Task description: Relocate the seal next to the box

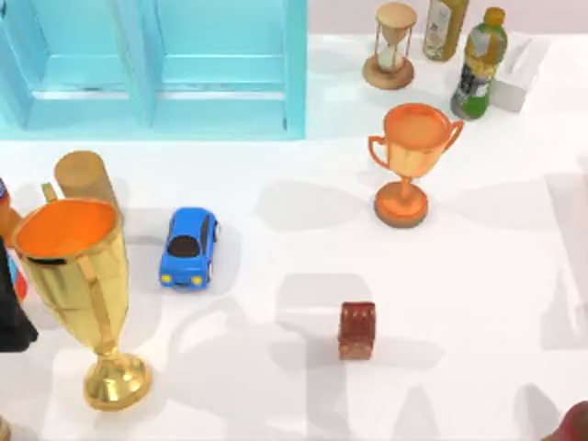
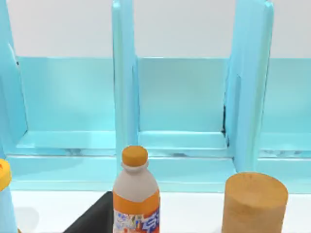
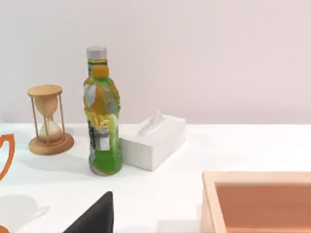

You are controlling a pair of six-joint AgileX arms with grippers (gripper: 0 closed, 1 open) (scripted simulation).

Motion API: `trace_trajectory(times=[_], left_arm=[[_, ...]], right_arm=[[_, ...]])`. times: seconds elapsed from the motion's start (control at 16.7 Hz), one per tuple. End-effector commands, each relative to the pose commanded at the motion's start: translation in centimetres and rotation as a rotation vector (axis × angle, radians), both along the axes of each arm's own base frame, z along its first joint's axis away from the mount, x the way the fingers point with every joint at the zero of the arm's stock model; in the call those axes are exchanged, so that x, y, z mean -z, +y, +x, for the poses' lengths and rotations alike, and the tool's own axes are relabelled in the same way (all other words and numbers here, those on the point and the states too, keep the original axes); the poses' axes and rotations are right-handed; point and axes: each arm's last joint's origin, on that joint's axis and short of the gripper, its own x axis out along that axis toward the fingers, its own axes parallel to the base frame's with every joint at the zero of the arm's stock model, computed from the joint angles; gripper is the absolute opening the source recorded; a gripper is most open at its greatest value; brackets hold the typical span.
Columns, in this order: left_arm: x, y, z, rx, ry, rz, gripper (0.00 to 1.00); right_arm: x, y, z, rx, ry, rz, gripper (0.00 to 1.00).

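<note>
- The seal [image 1: 356, 330] stands alone on the white counter [image 1: 478, 276], toward the near edge and a little right of centre in the top view. Nothing touches it.
- The box [image 1: 518, 73] sits at the far right corner of the counter, partly behind the green bottle [image 1: 480, 66]. In the right wrist view the box [image 3: 153, 141] lies just beside that bottle [image 3: 103, 116], with the hourglass [image 3: 47, 121] on the bottle's other side.
- Seal and box are well apart, and the orange trophy cup [image 1: 412, 161] stands roughly between them. By my reading, the task has not begun in any way that shows: the seal is neither lifted nor gripped.
- A dark part shows at the lower edge of each wrist view, likely part of each tool, but I cannot tell whether either tool is wide or narrow.
- The left wrist view faces the light-blue cabinet [image 2: 184, 97], with an orange-capped bottle [image 2: 136, 194] and a wooden cylinder [image 2: 255, 201] in front of it, far from the seal.
- What seems left is everything: reach the seal, close on it, carry it past the trophy cup, and set it down on bare counter next to the box without knocking the green bottle.
- The blue toy car [image 1: 189, 246] and the gold trophy [image 1: 78, 276] stand on the left side, out of that path.
</note>
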Motion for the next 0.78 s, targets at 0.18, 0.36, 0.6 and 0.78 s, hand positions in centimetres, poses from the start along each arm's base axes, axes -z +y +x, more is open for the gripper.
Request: trace_trajectory(times=[0.18, 0.36, 0.6, 0.78], left_arm=[[0.0, 0.0, 0.0, 0.0, 0.0, 0.0, 1.0], [0.0, 0.0, 0.0, 0.0, 0.0, 0.0, 1.0], [0.0, 0.0, 0.0, 0.0, 0.0, 0.0, 1.0], [0.0, 0.0, 0.0, 0.0, 0.0, 0.0, 1.0]], right_arm=[[-0.2, 0.1, 0.0, -0.008, 0.008, 0.007, 1.0], [-1.7, 0.8, 0.1, -0.071, 0.088, 0.064, 1.0], [-5.9, 2.9, 1.3, -0.195, 0.313, 0.169, 1.0], [-9.4, 5.7, 3.5, -0.268, 0.549, 0.226, 1.0]])
